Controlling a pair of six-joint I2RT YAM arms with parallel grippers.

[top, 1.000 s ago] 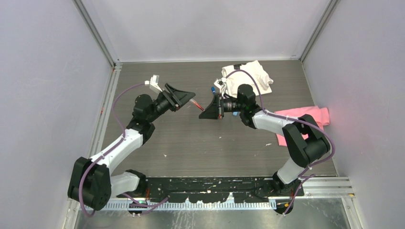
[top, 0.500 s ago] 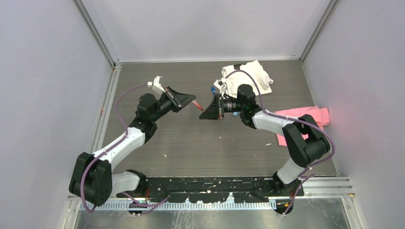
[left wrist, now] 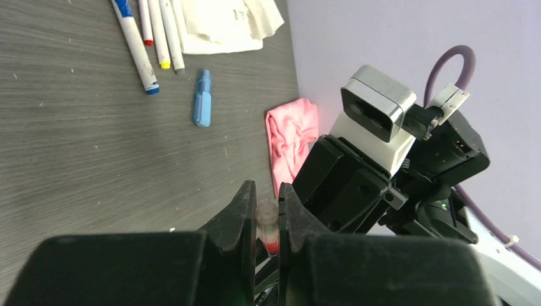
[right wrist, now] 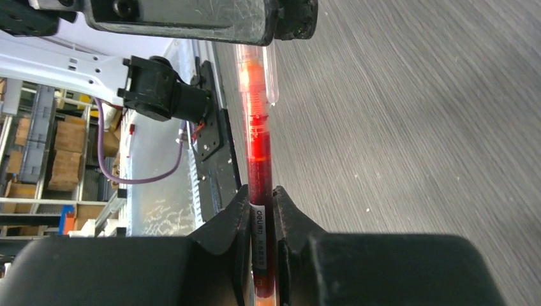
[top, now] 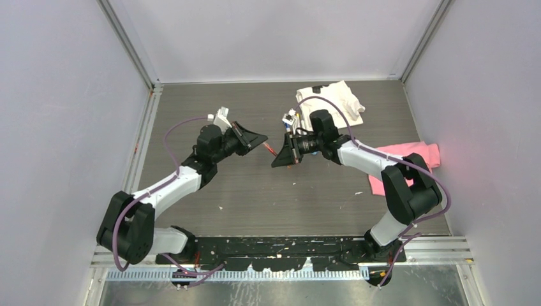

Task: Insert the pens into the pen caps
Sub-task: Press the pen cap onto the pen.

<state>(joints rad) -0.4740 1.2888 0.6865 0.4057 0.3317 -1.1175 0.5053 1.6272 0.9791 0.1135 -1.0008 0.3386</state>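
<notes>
Presently, one red pen (right wrist: 258, 166) is held in mid-air between the arms, above the tabletop (left wrist: 96, 159). The right end effector (right wrist: 260, 194) is clamped on its barrel. The left end effector (left wrist: 266, 203) is clamped on a clear cap (right wrist: 258, 70) at the pen's tip. The tip appears to sit inside the cap, but full seating cannot be confirmed. Judgement: one pairing is nearly complete.

Outstanding: four pens (left wrist: 135, 43) lie side by side next to the white cloth (left wrist: 223, 25), with a blue cap (left wrist: 203, 97) loose just beside them. A pink cloth (left wrist: 290, 137) lies apart. No tray or box is visible; the cap is the only receptacle.
</notes>
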